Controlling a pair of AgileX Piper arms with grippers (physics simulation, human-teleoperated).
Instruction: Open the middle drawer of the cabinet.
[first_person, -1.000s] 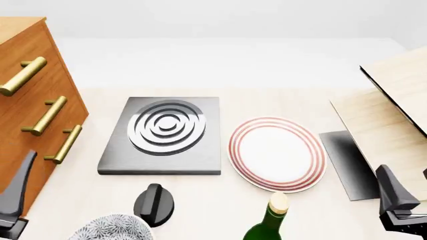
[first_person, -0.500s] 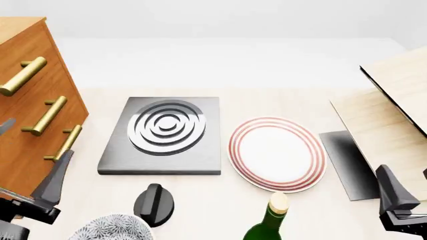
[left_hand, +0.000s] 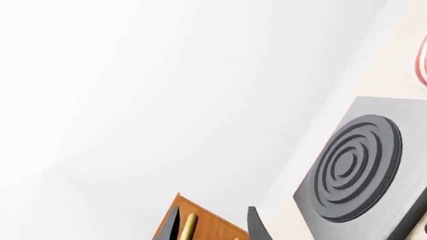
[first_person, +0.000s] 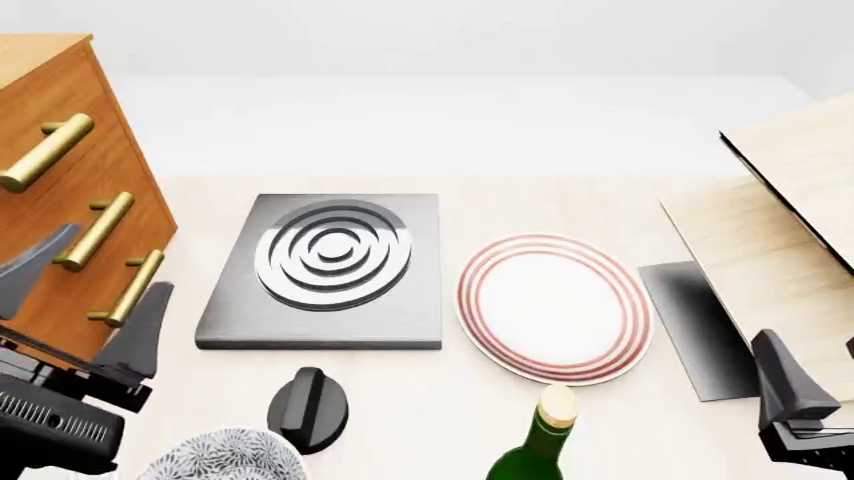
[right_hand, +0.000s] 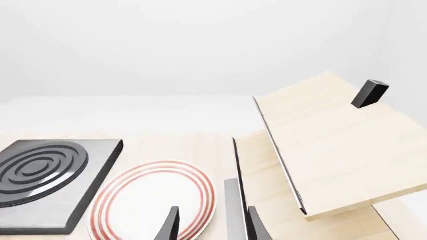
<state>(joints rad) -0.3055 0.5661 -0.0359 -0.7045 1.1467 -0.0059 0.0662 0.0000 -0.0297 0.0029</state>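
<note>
Standing at the left edge of the frame, the cabinet (first_person: 60, 200) shows three brass handles; the middle drawer (first_person: 74, 245) is the second. The left claw (first_person: 83, 300) sits at lower left, spread wide, its fingers flanking the lowest handle, just below the middle one. The right claw (first_person: 801, 405), lower right, well apart; its opening cannot be told. One striped plate (first_person: 554, 305) lies bare on the tabletop (first_person: 561, 205).

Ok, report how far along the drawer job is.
Done: nothing; all three drawers of the orange-brown wooden cabinet sit flush. In hand: the open left pincer is beside the brass bar handles, gripping none. Left: grasp the middle drawer's handle and pull. The right pincer hangs apart.
</note>
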